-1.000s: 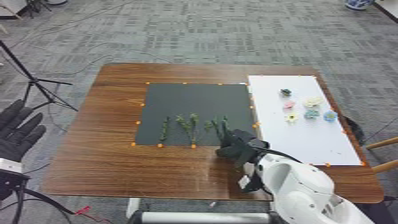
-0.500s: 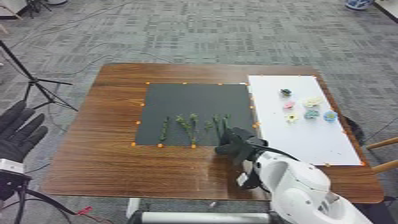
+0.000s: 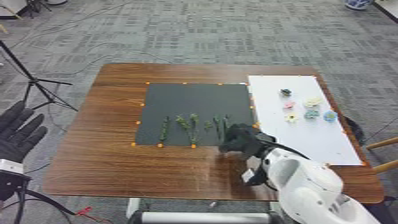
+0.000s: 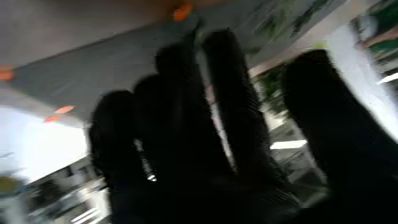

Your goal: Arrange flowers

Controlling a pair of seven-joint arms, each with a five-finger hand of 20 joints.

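Observation:
In the head view, my right hand [image 3: 243, 137] is at the lower right corner of the dark mat [image 3: 197, 100], just below the green stems [image 3: 221, 126]. More stems [image 3: 191, 128] and a single sprig [image 3: 164, 129] lie on the mat to the left. Flower heads, among them a pink one [image 3: 289, 105], a cream one [image 3: 313, 102] and a blue one [image 3: 330, 116], rest on the white board [image 3: 284, 140]. My left hand [image 3: 18, 131] is open, off the table's left side. Seen from the right wrist, the right hand [image 4: 195, 145] has straight fingers and holds nothing.
Orange markers [image 3: 194, 146] line the mat's edges. The brown table [image 3: 115, 170] extends in front of and left of the mat. A black tripod [image 3: 35, 80] stands beyond the table's left side, and a wooden chair [image 3: 384, 144] is at the right.
My right hand has shifted slightly, and its arm has moved a little to the right and up. The stems beside it are more exposed. My left hand stays at the left.

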